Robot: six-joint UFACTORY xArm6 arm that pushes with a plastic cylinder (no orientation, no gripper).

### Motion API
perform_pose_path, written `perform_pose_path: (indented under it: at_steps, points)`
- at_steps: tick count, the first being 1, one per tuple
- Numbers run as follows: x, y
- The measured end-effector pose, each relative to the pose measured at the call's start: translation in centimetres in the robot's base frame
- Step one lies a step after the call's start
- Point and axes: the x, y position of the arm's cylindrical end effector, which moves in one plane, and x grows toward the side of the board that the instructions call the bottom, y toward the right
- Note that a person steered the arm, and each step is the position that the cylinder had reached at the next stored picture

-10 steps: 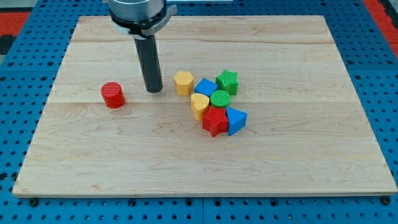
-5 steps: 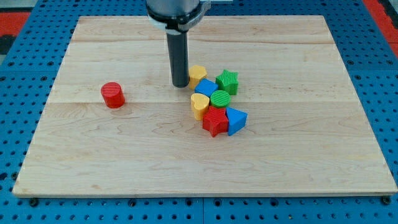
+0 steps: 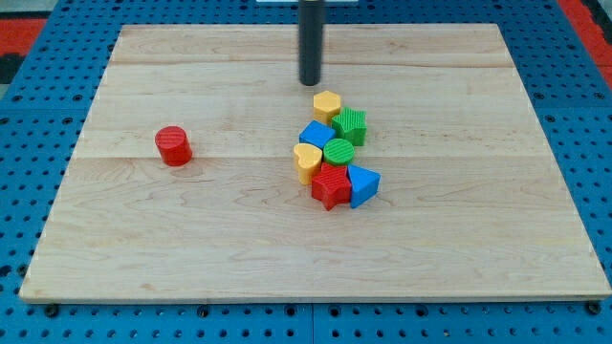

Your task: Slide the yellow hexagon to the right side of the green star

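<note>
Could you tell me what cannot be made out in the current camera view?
- Arm: cut off by the view's top; only the rod down to my tip shows.
- Blue cube: partly hidden behind the yellow heart and green cylinder.
- Red star: its right side is pressed against the blue block, whose shape is unclear.
- Yellow hexagon and green star: touching or apart, cannot tell.

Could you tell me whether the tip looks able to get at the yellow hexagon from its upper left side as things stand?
Probably yes. My tip stands just above and left of the yellow hexagon, with only bare board between them. The green star and blue block crowd the hexagon's lower sides, not that one.
</note>
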Motion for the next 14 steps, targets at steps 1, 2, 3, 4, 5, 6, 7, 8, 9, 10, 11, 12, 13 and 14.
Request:
perform_pose_path:
  at_steps: [1,2,3,4,5,6,7,8,9,10,11,12,13,14]
  points:
    - [3.8,-1.8]
    - [7.4,-1.9]
    - [7.8,-1.9]
    - [6.6,-1.0]
    - [4.5,1.7]
    - [3.5,6.7]
    - [2.1,10.9]
    - [0.6,13.8]
    - [-0.5,11.5]
    - [0.0,7.2]
    - [2.8,4.7]
    - [6.8,4.8]
    - [7.5,6.0]
    - [7.2,8.0]
